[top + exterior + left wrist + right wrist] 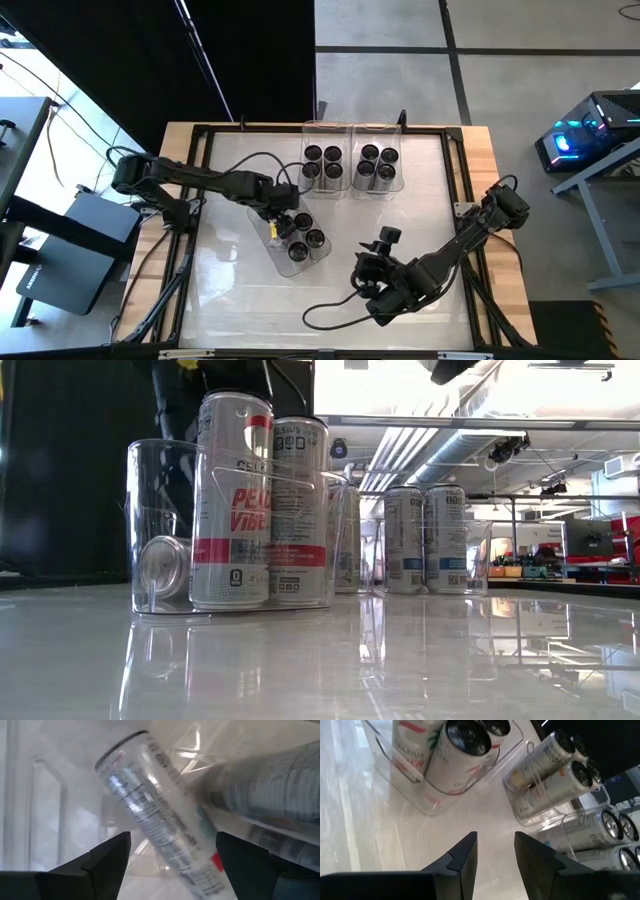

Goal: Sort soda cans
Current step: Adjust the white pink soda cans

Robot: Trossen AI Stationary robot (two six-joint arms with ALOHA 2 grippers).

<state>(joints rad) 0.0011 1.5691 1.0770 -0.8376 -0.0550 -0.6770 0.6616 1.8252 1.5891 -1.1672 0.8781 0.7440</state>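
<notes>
Now left gripper (172,855) fingers wide, can (155,810) dropped in centre bin (290,262); right gripper (495,851) narrow, empty; next: grasp the can, stand it upright.

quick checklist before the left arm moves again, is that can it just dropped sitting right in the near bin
1. Left pincer open, clear of the can: ok, fingers spread on either side of it.
2. Dropped can upright: not ok, it leans in the wrist view; the low view shows a can lying down in the near bin.
3. Other near-bin cans upright: ok.
4. Two far bins, four upright cans each: ok.
5. Right pincer empty, away from the bins: ok.
6. Loose cans on the table: none.
</notes>
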